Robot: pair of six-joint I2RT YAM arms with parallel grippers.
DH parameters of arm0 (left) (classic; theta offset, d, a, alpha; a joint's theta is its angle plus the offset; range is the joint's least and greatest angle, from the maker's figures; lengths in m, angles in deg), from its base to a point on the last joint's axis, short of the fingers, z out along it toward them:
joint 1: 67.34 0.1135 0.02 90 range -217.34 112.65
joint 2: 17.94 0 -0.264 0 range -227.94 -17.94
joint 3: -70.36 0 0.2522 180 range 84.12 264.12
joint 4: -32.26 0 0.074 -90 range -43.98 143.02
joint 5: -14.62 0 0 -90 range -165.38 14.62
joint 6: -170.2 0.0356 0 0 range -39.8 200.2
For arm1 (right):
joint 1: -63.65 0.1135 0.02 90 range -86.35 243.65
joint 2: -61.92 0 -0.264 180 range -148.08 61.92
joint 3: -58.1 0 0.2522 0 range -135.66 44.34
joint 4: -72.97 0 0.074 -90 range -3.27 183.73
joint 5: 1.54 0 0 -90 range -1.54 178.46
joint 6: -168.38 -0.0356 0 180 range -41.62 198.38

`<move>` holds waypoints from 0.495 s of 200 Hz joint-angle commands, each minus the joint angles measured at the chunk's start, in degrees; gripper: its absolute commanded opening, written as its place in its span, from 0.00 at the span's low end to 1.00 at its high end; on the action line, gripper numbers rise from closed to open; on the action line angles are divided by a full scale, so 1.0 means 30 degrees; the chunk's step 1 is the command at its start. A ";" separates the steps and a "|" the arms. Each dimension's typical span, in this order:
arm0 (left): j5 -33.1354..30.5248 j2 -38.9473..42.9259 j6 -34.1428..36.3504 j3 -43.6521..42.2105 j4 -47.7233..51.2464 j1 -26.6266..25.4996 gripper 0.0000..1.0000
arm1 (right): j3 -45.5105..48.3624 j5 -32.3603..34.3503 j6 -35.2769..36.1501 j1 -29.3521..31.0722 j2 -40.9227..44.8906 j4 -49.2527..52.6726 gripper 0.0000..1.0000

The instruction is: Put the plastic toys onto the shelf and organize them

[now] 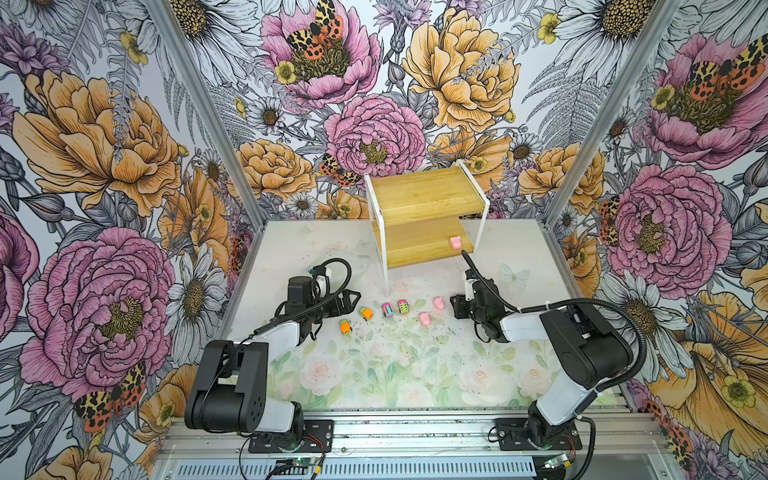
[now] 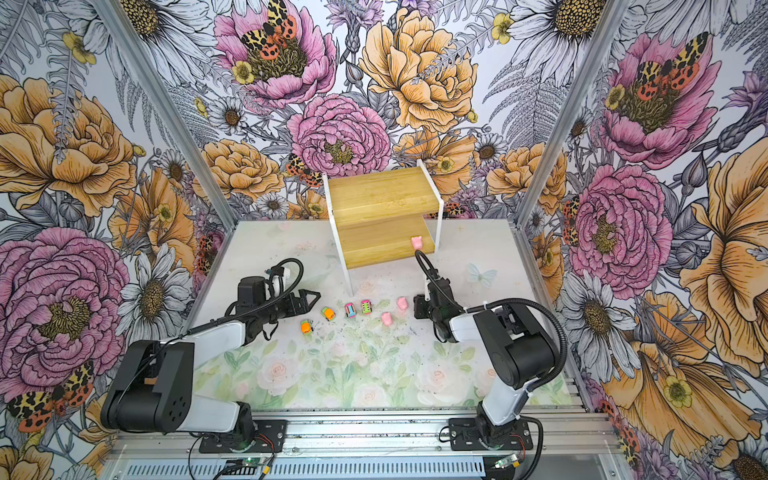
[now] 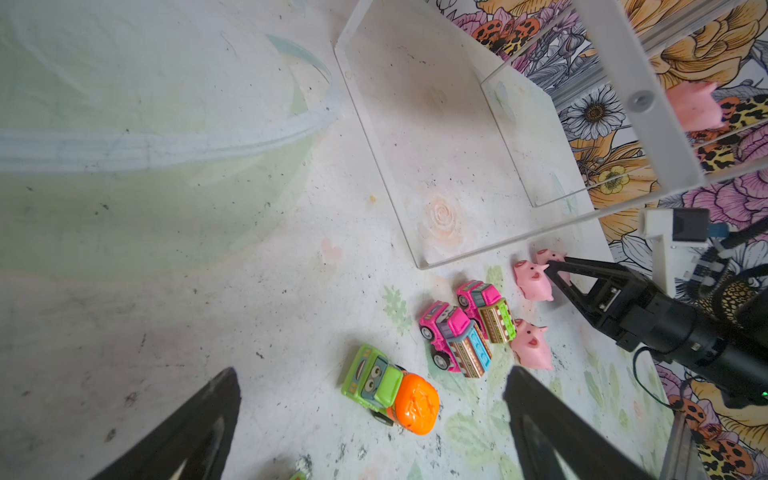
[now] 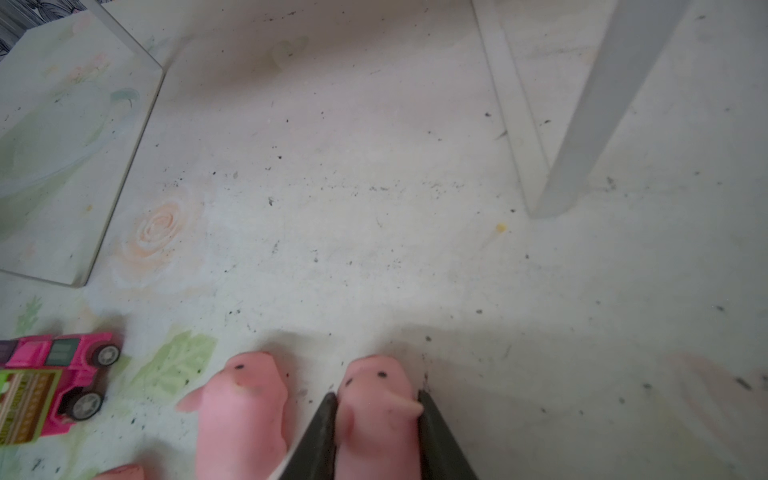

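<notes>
The right gripper (image 4: 377, 395) is clamped on a pink pig (image 4: 370, 374) lying on the table (image 4: 374, 208), in front of the shelf (image 1: 424, 195). The pig's long body runs along the fingers, with its head pointing out past their tips. The left gripper (image 3: 370, 376) is spread wide near an orange-and-green car (image 3: 415, 409).

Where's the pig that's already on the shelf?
In both top views the pig sits at the right front corner of the shelf's lower board, beside the white frame leg.
</notes>
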 commanded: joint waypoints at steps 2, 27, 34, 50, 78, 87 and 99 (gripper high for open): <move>0.0486 -0.0019 0.0189 -0.0285 -0.0525 0.0180 0.99 | 0.0148 -0.0473 -0.0142 0.0159 0.1009 -0.0413 0.29; 0.0521 -0.0015 0.0170 -0.0281 -0.0526 0.0201 0.99 | 0.0184 -0.0772 -0.0123 0.0179 0.1507 -0.0358 0.28; 0.0634 -0.0041 0.0174 -0.0264 -0.0528 0.0201 0.99 | 0.0160 -0.0830 -0.0109 0.0168 0.1654 -0.0369 0.28; 0.0901 -0.0124 0.0212 -0.0245 -0.0554 0.0230 0.99 | 0.0119 -0.0862 -0.0109 0.0196 0.2032 -0.0107 0.28; 0.2304 -0.0494 -0.0028 -0.0310 -0.1382 0.0330 0.99 | -0.0309 -0.0994 -0.0186 0.0338 0.3352 0.0722 0.28; 0.2738 -0.0640 -0.0189 -0.0322 -0.1723 0.0318 0.99 | -0.0521 -0.0950 -0.0168 0.0457 0.3903 0.0955 0.28; 0.3252 -0.0829 -0.0361 -0.0340 -0.2103 0.0318 0.99 | -0.0935 -0.0878 -0.0206 0.0650 0.4621 0.1268 0.28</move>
